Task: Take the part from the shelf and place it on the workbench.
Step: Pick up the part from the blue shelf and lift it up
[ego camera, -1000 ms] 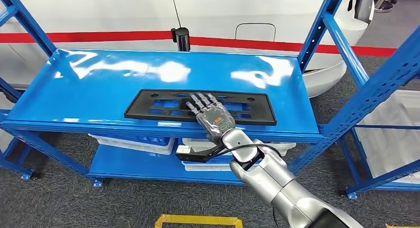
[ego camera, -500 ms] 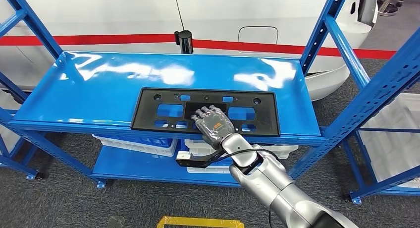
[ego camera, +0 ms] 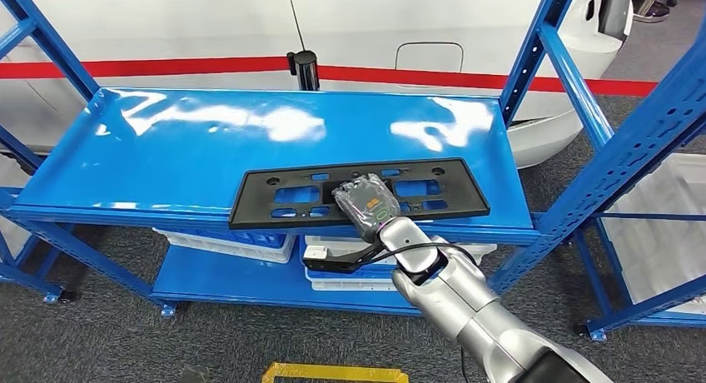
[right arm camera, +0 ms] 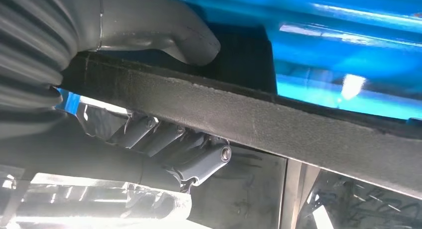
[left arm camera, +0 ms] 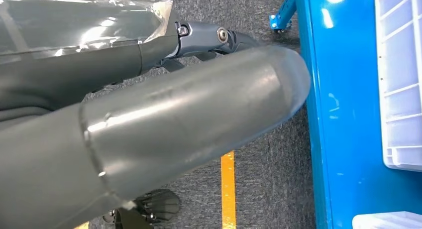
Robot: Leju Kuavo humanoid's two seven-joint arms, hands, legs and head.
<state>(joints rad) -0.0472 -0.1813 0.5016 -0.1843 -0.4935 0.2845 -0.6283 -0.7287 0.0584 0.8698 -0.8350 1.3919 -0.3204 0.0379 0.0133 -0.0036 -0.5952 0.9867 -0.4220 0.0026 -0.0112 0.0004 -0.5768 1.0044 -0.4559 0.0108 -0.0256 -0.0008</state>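
Change: since the earlier pictures the right hand (ego camera: 369, 205) has curled over the near edge of the part (ego camera: 275, 197); before, its fingers lay flat and stretched on top of it. The part has also slid nearer to the shelf's front edge and now lies a little turned, its right end further back.
Right hand: it grips the part at the middle of the near long edge. In the right wrist view the thumb (right arm camera: 184, 32) presses on one face of the black strip (right arm camera: 278, 124) and the fingers (right arm camera: 164, 139) are folded closed against the other face.
Part: a flat black frame with cut-out windows. It lies on the upper board of the blue shelf (ego camera: 166, 150), at the front edge, with the near side held by the hand.
Left hand: the left wrist view shows grey covers and a joint near the floor; the fingers are wide open.
Around: white crates (ego camera: 225, 243) stand on the lower board, and a white car body behind a red barrier belt is behind the shelf.
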